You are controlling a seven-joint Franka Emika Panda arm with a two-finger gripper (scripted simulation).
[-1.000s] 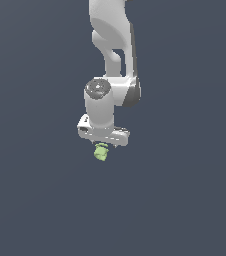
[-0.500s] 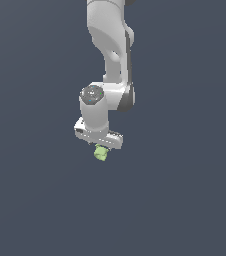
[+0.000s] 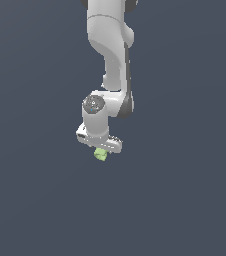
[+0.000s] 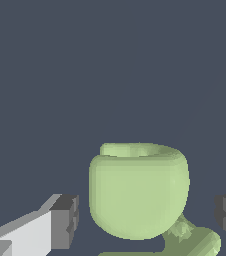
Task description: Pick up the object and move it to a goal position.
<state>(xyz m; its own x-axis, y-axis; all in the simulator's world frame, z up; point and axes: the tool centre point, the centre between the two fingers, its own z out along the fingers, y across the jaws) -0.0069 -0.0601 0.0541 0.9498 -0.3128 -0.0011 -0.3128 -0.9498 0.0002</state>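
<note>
The object (image 3: 100, 154) is a small pale lime-green lumpy item, showing just under the white hand in the exterior view. In the wrist view the object (image 4: 137, 192) looks like a rounded cup shape with a knobbly part beside it. My gripper (image 3: 101, 149) is right over it and open. In the wrist view my gripper (image 4: 147, 217) straddles the object, with one dark fingertip (image 4: 66, 221) on each side. A gap shows between each fingertip and the object. The exterior view hides the fingertips behind the hand.
The white arm (image 3: 111, 55) comes down from the top of the exterior view. The ground around it is a plain dark grey-blue surface (image 3: 185, 190) with no other objects in sight.
The hand has shifted slightly toward the exterior view's left and come down a little over the object. The object has stayed in place.
</note>
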